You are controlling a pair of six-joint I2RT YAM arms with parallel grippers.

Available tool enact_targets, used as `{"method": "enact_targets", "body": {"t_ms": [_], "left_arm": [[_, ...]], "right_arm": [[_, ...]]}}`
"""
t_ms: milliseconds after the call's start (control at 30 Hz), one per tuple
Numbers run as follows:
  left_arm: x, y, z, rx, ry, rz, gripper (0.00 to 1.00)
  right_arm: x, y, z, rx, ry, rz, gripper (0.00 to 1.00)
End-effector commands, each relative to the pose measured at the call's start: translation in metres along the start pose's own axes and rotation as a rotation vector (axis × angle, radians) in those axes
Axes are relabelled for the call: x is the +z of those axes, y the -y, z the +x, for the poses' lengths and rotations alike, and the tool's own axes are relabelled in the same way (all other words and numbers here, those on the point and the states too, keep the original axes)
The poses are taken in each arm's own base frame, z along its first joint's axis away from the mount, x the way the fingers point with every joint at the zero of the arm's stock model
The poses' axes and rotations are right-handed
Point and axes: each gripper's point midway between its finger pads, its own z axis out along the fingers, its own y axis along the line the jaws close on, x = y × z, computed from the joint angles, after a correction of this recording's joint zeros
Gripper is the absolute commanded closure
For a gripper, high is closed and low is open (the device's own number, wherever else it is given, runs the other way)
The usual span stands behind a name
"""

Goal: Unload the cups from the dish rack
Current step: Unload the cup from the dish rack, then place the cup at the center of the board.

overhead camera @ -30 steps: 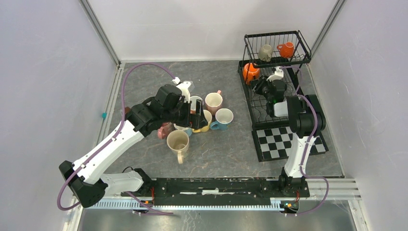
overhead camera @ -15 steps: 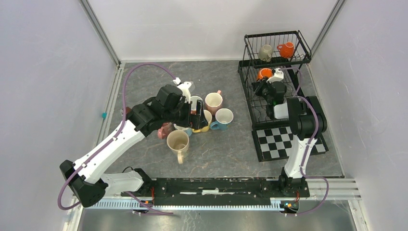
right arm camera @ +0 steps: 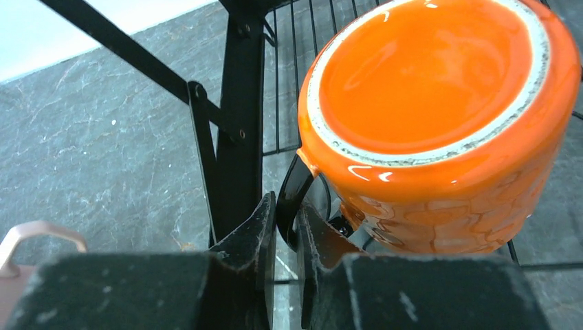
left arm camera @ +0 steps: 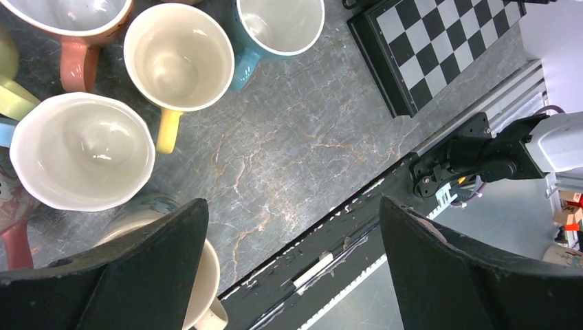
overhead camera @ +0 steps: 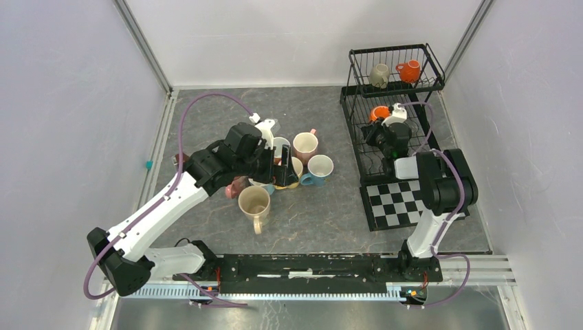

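In the top view we find the widest free floor on the bare table (overhead camera: 309,110) at 12 o'clock of the mug cluster (overhead camera: 320,167), a narrower lane at 3 o'clock before the dish rack (overhead camera: 388,48), and a strip at 6 toward the base rail (overhead camera: 309,265). The left arm (overhead camera: 172,199) bars 8 to 9. In the left wrist view we see mugs ringing 9 to 12 o'clock of the spread left gripper (left arm camera: 292,206), with bare stone beneath it. The right gripper (right arm camera: 285,206), pinching the orange mug (right arm camera: 440,103), is hemmed in: a rack post (right arm camera: 240,103) stands just beside it at 11, and the mug fills 1 to 3.
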Motion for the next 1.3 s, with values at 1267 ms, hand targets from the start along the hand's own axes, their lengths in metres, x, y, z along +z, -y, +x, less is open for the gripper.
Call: {"method": "enact_targets", "body": {"t_ms": [1267], "left_arm": [[0.016, 0.063, -0.063, -0.413, 0.268, 0.369, 0.0]], "right_arm": [[-0.097, -0.06, -0.075, 0.167, 0.144, -0.179, 1.0]]}}
